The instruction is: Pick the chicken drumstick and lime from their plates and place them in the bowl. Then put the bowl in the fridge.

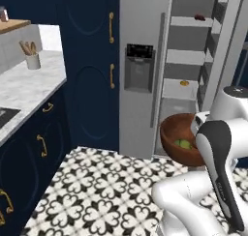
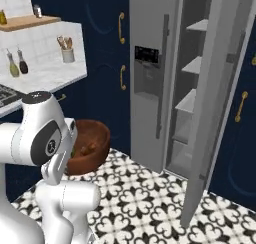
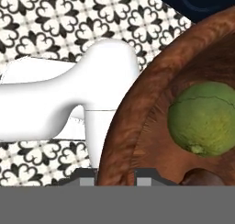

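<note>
The bowl [image 1: 180, 139] hangs in the air in front of the fridge [image 1: 145, 61], below its open shelves, tilted toward the base cameras. It is off the floor because the gripper [image 3: 115, 177] is clamped on its rim, one finger tip on each side of the wall. The lime [image 3: 204, 118] rests inside it, with a brown piece, likely the chicken drumstick [image 2: 90, 148], beside it. The fridge door [image 2: 212, 103] stands open, apparently ready for the loaded bowl
</note>
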Available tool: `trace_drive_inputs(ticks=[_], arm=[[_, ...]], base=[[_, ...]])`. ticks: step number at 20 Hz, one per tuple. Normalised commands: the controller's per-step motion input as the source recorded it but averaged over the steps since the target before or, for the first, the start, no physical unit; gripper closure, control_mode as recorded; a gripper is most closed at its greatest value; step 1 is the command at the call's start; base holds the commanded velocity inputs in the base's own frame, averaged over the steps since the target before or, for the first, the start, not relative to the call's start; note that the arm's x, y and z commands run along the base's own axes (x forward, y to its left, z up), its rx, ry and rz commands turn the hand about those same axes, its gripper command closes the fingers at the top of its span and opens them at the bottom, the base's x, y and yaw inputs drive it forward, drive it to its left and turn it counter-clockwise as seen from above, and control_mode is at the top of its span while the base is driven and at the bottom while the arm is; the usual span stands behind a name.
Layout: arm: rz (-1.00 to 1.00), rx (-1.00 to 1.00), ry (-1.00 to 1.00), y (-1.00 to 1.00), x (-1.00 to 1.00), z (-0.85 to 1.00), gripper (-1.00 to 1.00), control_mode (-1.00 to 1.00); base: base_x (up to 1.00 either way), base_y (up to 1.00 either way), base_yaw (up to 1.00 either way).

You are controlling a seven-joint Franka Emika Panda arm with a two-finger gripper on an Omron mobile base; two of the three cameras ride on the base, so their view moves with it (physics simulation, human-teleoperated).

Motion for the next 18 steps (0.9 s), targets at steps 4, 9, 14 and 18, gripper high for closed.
trace_drive_inputs(ticks=[4, 9, 14, 18], arm=[[0.0, 0.0, 0.0, 0.0, 0.0, 0.0, 1.0, 1.0], [0.0, 0.0, 0.0, 0.0, 0.0, 0.0, 1.0, 1.0], [0.0, 0.0, 0.0, 0.0, 0.0, 0.0, 1.0, 1.0], [0.0, 0.0, 0.0, 0.0, 0.0, 0.0, 1.0, 1.0]], base=[[0.92, 0.6, -0.63], [0.8, 0.24, -0.22], [0.15, 0.0, -0.37], [0.38, 0.25, -0.39]])
